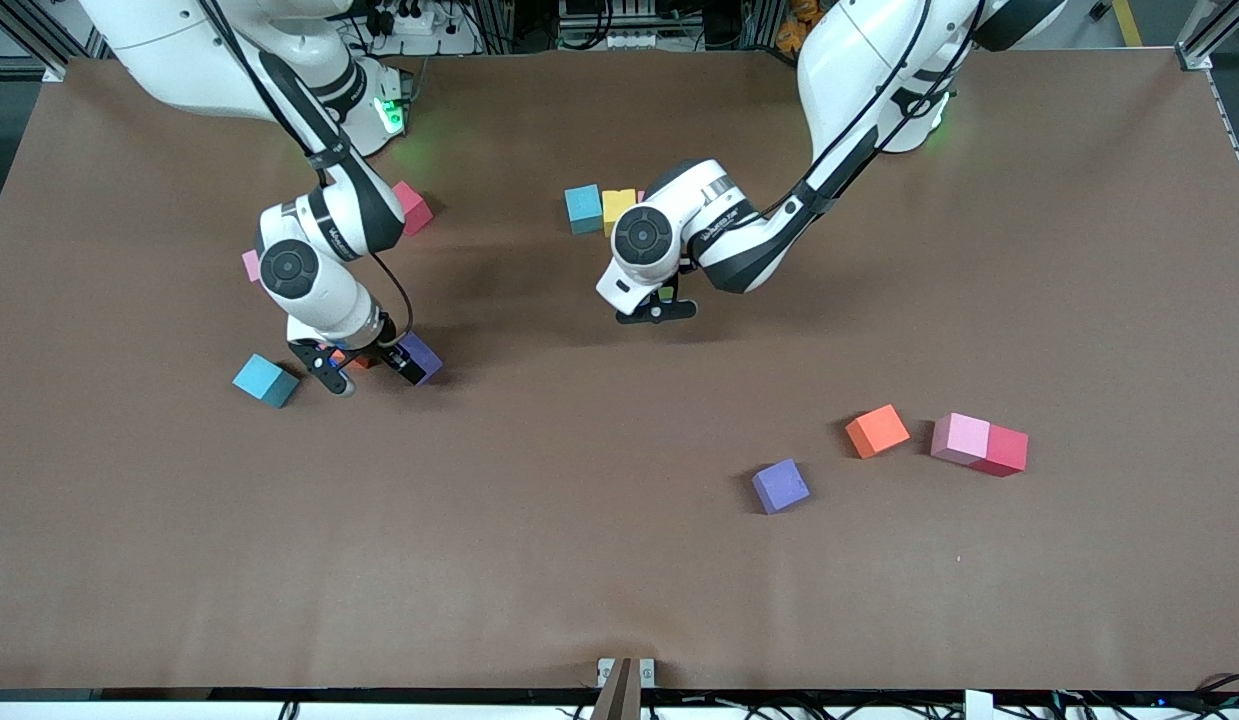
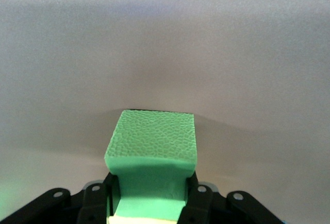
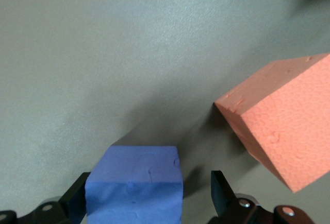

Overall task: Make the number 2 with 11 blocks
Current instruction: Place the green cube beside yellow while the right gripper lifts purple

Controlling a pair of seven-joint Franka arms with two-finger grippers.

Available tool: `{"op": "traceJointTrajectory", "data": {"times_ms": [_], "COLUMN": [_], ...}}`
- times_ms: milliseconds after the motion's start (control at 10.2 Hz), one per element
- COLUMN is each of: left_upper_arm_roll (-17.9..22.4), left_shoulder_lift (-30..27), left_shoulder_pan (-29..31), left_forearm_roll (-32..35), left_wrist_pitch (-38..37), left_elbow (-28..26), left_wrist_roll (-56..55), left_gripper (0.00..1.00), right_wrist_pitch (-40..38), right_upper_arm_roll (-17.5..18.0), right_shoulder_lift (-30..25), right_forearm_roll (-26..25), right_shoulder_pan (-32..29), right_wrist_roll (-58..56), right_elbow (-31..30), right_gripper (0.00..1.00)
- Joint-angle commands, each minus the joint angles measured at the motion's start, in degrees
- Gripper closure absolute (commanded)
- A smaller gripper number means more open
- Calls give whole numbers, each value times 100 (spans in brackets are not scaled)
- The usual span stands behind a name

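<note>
While clenched on green block (image 2: 152,141) above table (image 1: 619,580), left hand (image 1: 657,310); right hand (image 1: 367,372) released around purple block (image 3: 135,183).

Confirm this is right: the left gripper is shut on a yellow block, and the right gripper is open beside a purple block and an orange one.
One thing is wrong: the block in the left gripper is green, not yellow, as the left wrist view shows. The rest holds: the right gripper is open beside a purple block and an orange block.
</note>
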Motion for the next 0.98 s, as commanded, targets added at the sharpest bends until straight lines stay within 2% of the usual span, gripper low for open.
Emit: {"op": "traceJointTrajectory", "data": {"times_ms": [0, 391, 489, 587, 880], "left_upper_arm_roll": [4, 4, 4, 4, 4], "left_shoulder_lift": [-13, 14, 14, 22, 5], "left_shoulder_pan": [-22, -57, -48, -14, -13], "left_forearm_roll": [147, 147, 147, 147, 138], "left_wrist_pitch": [40, 40, 40, 31, -30], "left_elbow": [-5, -32, -32, -32, -75], "left_wrist_roll": [-33, -33, -33, -50, -130], "left_gripper": [51, 47, 33, 0, 0], "right_wrist_pitch": [114, 123, 123, 123, 114], "right_upper_arm_roll": [38, 38, 38, 38, 55], "right_shoulder_lift": [-12, 15, 32, 32, 23], "right_forearm_roll": [40, 40, 40, 40, 40], "right_shoulder_pan": [-10, -1, -1, -10, 34], "right_wrist_roll": [-44, -44, -44, -70, -27], "right_elbow": [-79, -79, -71, -71, -44], "right_gripper": [0, 1, 80, 100, 100]}}
